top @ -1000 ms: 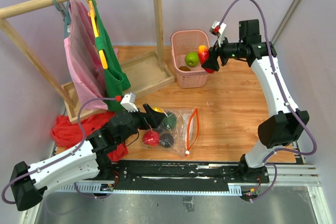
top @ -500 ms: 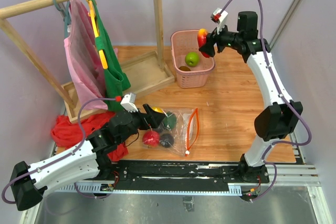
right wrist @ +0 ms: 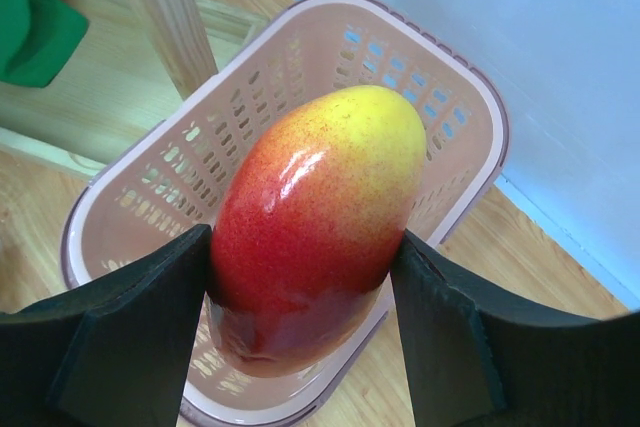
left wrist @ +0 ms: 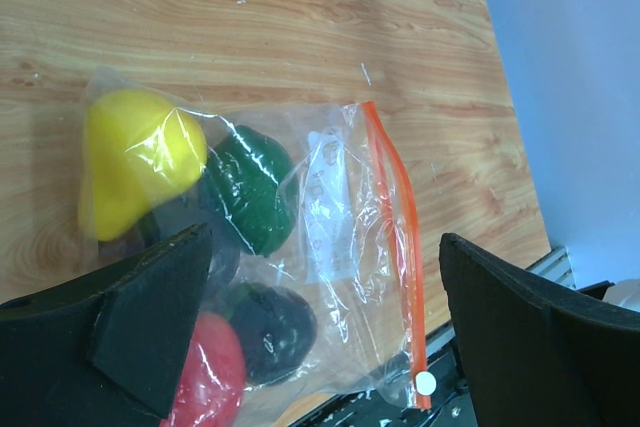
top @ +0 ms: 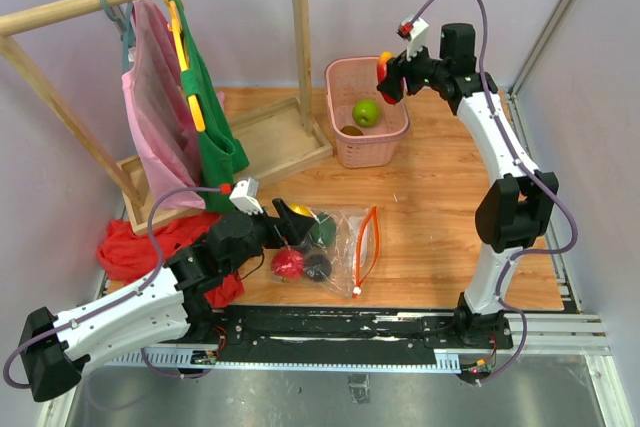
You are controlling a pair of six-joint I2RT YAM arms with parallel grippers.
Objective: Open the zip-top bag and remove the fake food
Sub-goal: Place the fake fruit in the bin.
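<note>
Above the pink plastic basket [right wrist: 470, 117], the right hand [top: 393, 80] clamps a glossy red-and-yellow plastic mango [right wrist: 320, 217]. Over the clear orange-zipped plastic bag [left wrist: 340, 187] of yellow, green, red and dark plastic fruits [left wrist: 250, 187] on the wooden desk [left wrist: 250, 27], the left hand [left wrist: 320, 277] hovers spread wide, empty.

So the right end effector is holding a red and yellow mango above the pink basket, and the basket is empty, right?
Not quite. The right end effector does hold the red and yellow mango above the pink basket, but the basket is not empty: the top external view shows a green fruit lying in it.
</note>
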